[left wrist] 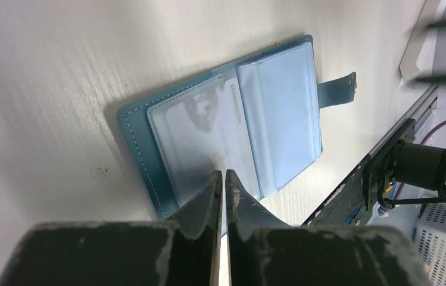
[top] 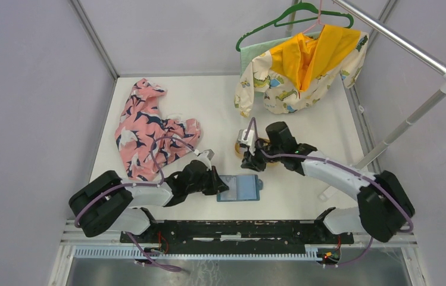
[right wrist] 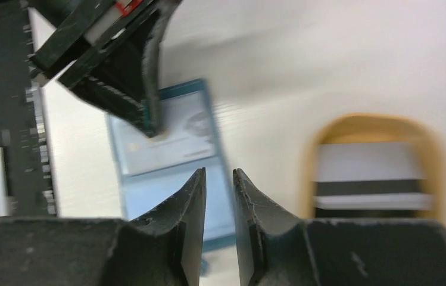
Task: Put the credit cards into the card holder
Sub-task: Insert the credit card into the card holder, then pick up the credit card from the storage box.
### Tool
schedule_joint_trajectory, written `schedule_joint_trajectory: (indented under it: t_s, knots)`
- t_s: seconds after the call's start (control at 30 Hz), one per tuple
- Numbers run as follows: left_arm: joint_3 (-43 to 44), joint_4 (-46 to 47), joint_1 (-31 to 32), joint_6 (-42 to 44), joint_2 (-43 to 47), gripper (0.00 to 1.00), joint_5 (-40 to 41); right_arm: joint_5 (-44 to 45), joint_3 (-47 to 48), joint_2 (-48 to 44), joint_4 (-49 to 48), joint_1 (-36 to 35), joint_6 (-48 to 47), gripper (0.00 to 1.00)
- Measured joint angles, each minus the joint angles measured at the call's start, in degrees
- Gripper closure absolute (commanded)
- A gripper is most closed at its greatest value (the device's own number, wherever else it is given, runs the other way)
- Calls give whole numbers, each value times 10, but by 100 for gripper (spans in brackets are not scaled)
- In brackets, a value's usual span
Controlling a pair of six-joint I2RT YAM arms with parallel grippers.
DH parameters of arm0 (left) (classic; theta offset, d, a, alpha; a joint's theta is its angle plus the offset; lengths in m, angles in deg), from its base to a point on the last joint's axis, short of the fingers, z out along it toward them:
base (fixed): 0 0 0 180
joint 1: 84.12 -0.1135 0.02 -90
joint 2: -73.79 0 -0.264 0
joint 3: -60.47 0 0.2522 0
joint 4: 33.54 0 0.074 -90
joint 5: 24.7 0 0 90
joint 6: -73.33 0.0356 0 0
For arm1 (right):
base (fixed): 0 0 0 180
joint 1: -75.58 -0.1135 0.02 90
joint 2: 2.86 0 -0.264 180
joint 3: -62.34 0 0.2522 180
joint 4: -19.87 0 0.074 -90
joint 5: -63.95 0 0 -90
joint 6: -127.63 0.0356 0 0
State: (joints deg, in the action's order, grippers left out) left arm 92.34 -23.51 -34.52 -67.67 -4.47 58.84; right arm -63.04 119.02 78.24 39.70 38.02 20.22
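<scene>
The teal card holder lies open on the table in front of the arm bases. A pale card shows in its left clear pocket. My left gripper is shut with nothing between its fingers. Its tips rest on the middle of that pocket page. In the right wrist view the same tips press on the card holder. My right gripper hangs narrowly open and empty above the table, between the holder and the tan tray. Credit cards, dark and pale, lie stacked in that tray.
A pink patterned garment lies at the back left. A dinosaur-print jacket hangs from a pink hanger on the rack at the back right. The black base rail runs along the near edge.
</scene>
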Motion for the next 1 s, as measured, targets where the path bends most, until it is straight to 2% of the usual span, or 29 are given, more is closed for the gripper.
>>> schedule_joint_trajectory:
  t_s: [0.03,0.07,0.1,0.23,0.27,0.3,0.4,0.57,0.63,0.73,0.8,1.0]
  knots:
    - [0,-1,0,0,2,88,1,25,7,-38,9,10,-25,43]
    - [0,-3,0,2,4,88,2,31,10,-49,11,13,-33,14]
    - [0,-8,0,7,10,87,3,56,18,-73,18,22,-56,2]
    - [2,-31,0,22,49,86,4,137,70,-97,37,50,-104,2]
    - [3,-35,0,27,59,85,4,139,95,-81,55,58,-108,6]
    - [4,-40,0,31,71,84,4,131,119,-61,70,66,-109,10]
    - [7,-58,0,46,114,77,8,57,181,18,92,105,-90,10]
    - [17,-93,0,82,201,59,39,10,104,36,55,155,-26,11]
    - [25,-104,0,99,225,47,59,-4,63,36,26,168,16,15]
    - [35,-118,0,116,249,22,92,-8,39,46,-6,176,80,16]
    - [44,-134,0,121,256,11,112,-5,40,59,-34,176,125,16]
    - [116,-248,-7,123,258,9,156,17,40,91,-96,176,286,22]
